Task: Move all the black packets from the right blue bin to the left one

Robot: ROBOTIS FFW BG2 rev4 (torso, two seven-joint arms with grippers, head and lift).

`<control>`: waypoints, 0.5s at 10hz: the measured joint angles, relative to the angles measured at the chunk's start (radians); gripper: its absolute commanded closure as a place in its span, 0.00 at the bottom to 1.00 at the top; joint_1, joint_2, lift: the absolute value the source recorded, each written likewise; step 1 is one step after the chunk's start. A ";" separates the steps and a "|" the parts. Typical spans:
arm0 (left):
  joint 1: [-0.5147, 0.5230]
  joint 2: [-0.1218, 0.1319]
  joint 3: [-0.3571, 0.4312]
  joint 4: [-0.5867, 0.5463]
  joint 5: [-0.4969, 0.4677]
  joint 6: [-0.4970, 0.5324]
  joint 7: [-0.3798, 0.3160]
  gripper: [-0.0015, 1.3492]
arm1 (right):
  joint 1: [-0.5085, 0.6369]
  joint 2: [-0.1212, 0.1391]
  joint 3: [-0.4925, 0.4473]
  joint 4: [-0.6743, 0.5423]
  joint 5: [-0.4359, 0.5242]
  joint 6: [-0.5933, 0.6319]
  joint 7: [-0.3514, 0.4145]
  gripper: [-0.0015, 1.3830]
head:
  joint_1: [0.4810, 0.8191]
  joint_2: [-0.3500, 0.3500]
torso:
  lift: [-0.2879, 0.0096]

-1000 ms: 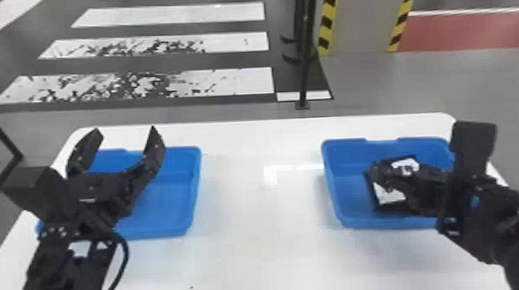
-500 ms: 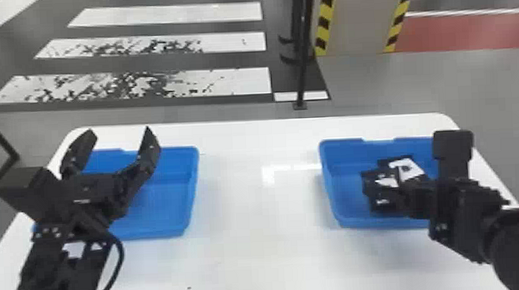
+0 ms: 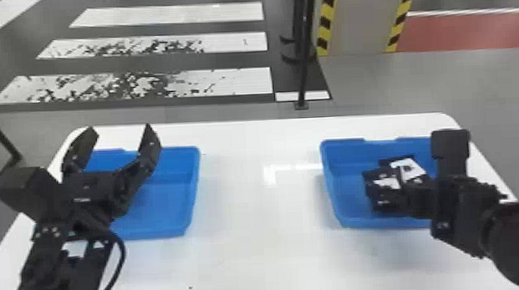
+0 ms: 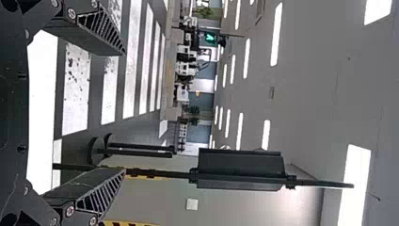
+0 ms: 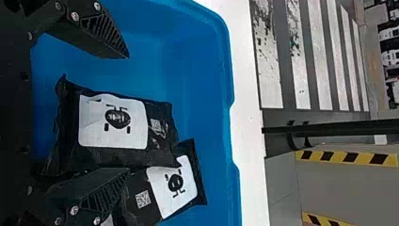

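The likeliest trouble is a bad pinch in the shallow blue plastic bin on the right (image 3: 331, 189). There the right gripper (image 5: 127, 113) has its black ridged fingers spread and nothing clasped, with a glossy black packet with a white label (image 5: 113, 123) lying in the gap. The right-hand finger (image 5: 101, 188) overlaps the edge where this packet meets a second black packet with a white label (image 5: 175, 184), farther and to the right. If it descends there, it could press on the film instead of slipping beside it, or catch both packets at once (their edges overlap). A shallow bite on the slick, soft wrapper might let it slide out during the carry.

At the left, the black two-fingered left gripper (image 3: 119, 128), jaws parted and unloaded, appears over the matching blue plastic bin (image 3: 194, 183). Unless it makes room, the two arms could knock together at the drop.
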 measured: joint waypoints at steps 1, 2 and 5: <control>0.000 0.000 0.000 0.001 -0.012 -0.006 0.000 0.12 | -0.008 -0.001 0.000 0.012 0.003 0.005 0.000 0.14 | 0.63 0.49 | 0.50; -0.001 0.000 -0.001 0.001 -0.027 -0.012 0.000 0.12 | -0.016 -0.001 0.000 0.024 0.005 0.006 0.001 0.16 | 0.63 0.49 | 0.50; -0.003 0.001 -0.004 0.001 -0.039 -0.023 0.000 0.12 | -0.028 -0.002 0.000 0.050 0.005 0.016 0.000 0.33 | 0.63 0.48 | 0.50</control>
